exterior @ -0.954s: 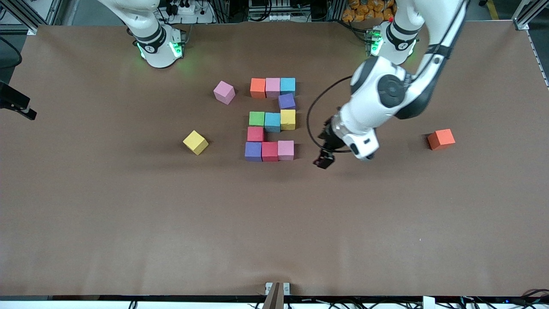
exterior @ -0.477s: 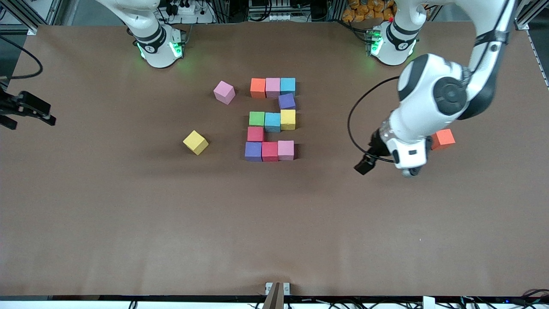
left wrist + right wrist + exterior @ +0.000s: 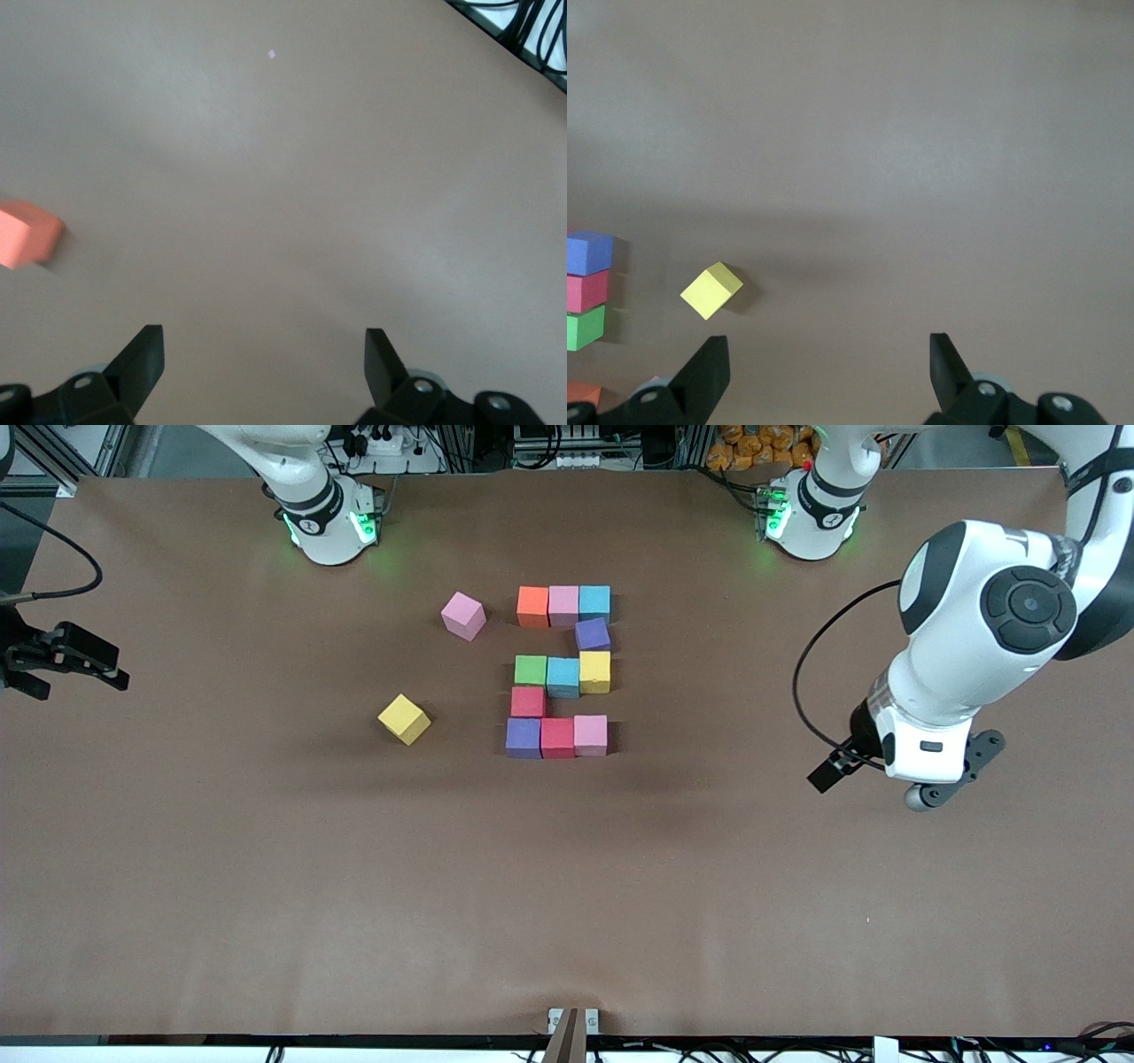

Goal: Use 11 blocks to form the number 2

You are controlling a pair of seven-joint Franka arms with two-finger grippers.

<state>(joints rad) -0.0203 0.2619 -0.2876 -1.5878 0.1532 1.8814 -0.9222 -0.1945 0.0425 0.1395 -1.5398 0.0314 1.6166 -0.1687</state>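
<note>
The number 2 [image 3: 563, 677] lies mid-table, built of many-coloured blocks: orange [image 3: 532, 606], pink and light blue in the row nearest the bases, a purple [image 3: 523, 737], red and pink row nearest the front camera. Loose blocks lie apart from it: a pink one [image 3: 463, 615] and a yellow one [image 3: 404, 718] toward the right arm's end. An orange one [image 3: 27, 235] shows only in the left wrist view. My left gripper [image 3: 264, 341] hangs open and empty over bare table at the left arm's end. My right gripper [image 3: 828, 350] is open and empty over the table's edge [image 3: 62, 666] at the right arm's end.
The left arm's big white wrist [image 3: 974, 629] hangs over the table toward its own end and hides the spot under it. Both arm bases [image 3: 328, 522] stand along the edge farthest from the front camera. The brown table top [image 3: 567, 886] stretches wide toward the front camera.
The left arm has swung away from the number 2 toward its own end of the table and now covers the orange block in the front view. The right gripper has come further into view.
</note>
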